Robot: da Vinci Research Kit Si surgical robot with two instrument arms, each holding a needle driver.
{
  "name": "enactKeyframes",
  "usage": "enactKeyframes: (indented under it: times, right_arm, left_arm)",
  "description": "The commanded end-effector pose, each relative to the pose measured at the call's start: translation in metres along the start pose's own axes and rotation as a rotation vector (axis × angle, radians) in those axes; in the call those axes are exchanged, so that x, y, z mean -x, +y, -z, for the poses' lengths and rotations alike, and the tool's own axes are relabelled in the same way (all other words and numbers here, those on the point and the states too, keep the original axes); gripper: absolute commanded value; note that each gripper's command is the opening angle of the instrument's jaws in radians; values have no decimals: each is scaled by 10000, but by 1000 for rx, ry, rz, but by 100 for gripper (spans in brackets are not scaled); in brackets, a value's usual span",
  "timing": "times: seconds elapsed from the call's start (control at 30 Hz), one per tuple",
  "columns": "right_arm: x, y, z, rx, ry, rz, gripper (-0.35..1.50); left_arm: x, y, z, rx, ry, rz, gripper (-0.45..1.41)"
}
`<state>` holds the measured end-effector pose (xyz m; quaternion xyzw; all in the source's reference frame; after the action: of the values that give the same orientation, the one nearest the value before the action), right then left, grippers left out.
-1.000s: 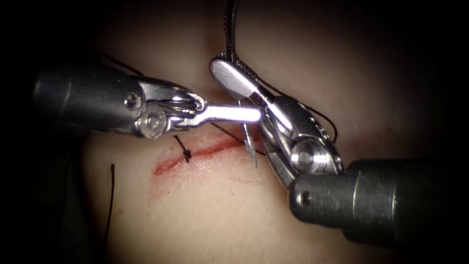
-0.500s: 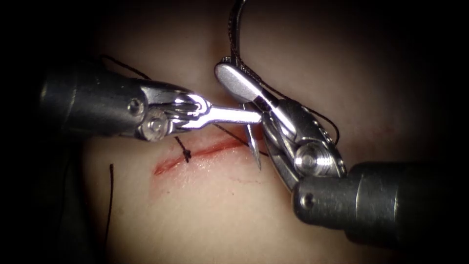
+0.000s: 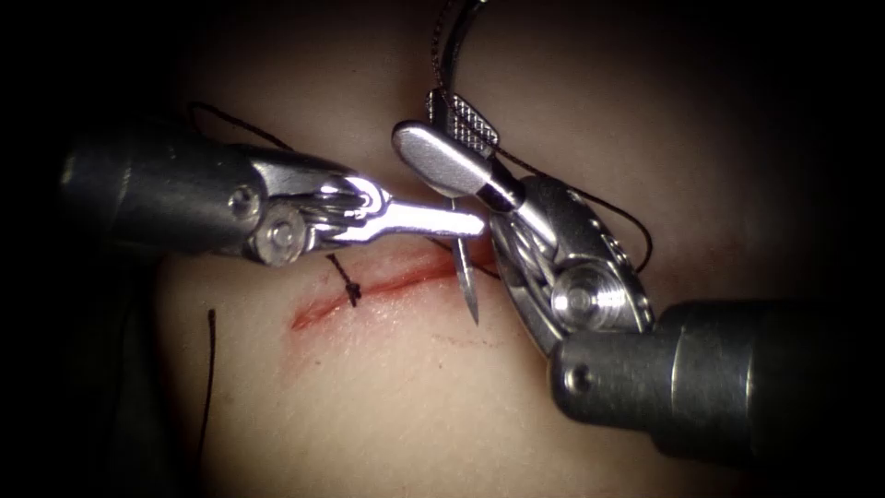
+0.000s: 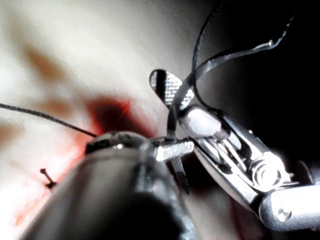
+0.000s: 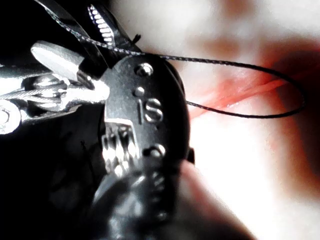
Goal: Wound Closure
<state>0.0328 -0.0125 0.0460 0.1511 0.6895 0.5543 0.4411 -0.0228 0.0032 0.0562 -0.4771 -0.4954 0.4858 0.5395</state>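
The curved needle [image 3: 466,277] hangs above the tissue [image 3: 396,397], not in it. Its point aims down by the middle of the red cut [image 3: 396,281]. My left tool [image 3: 470,221] comes in from the left, jaws shut on the needle a short way behind the point. The right tool [image 3: 426,124] stands just beyond, jaws open, the ridged face of one jaw showing and the needle's body running up between them. In the left wrist view the needle [image 4: 175,112] crosses the left tool's jaw tip [image 4: 175,149]. Black thread [image 3: 636,231] loops behind the right tool.
One tied stitch [image 3: 351,293] sits across the cut left of the needle. A loose thread end [image 3: 210,369] lies on the tissue at far left. In the right wrist view the thread [image 5: 240,62] arcs over red fluid [image 5: 235,92] along the cut.
The left tool's jaws stayed closed on the needle near its point. The right tool's jaws then opened and let go of the needle. The needle itself barely moved.
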Motion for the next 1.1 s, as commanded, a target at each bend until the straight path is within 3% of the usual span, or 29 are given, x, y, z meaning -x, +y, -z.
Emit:
enactKeyframes:
  times: [0.03, 0.13, 0.33, 0.47, 0.57, 0.77, 0.93, 1.0, 1.07, 1.1]
  right_arm:
    - [2, 1, -4, -38, -27, 8, 130]
    - [-1, 1, 1, -69, -91, 30, 115]
    - [-6, 5, 14, -74, -215, 41, 116]
    - [-2, 8, 37, -50, -369, 48, 121]
    - [4, 4, 67, -47, -493, 62, 133]
    - [6, -24, 123, -113, -746, 16, 126]
    - [2, -54, 143, -208, -854, -44, 116]
    - [-5, -67, 138, -254, -870, -63, 99]
    - [-16, -75, 125, -302, -837, -56, 98]
    - [-24, -78, 115, -326, -779, -44, 98]
  left_arm:
    - [-1, -5, -3, 2, -6, 1, -45]
    - [-3, -6, 4, 1, -1, 1, -45]
    - [-6, -6, 21, -2, 10, 8, -45]
    - [-10, -4, 32, -10, 11, 11, -45]
    - [-5, -12, 38, -89, -26, -2, -45]
    - [28, -41, 42, -186, -126, 58, -45]
    - [32, -44, 41, -210, -146, 77, -45]
    - [37, -44, 40, -201, -185, 115, -45]
    - [44, -43, 39, -199, -205, 141, -45]
    - [47, -42, 37, -199, -210, 157, -45]
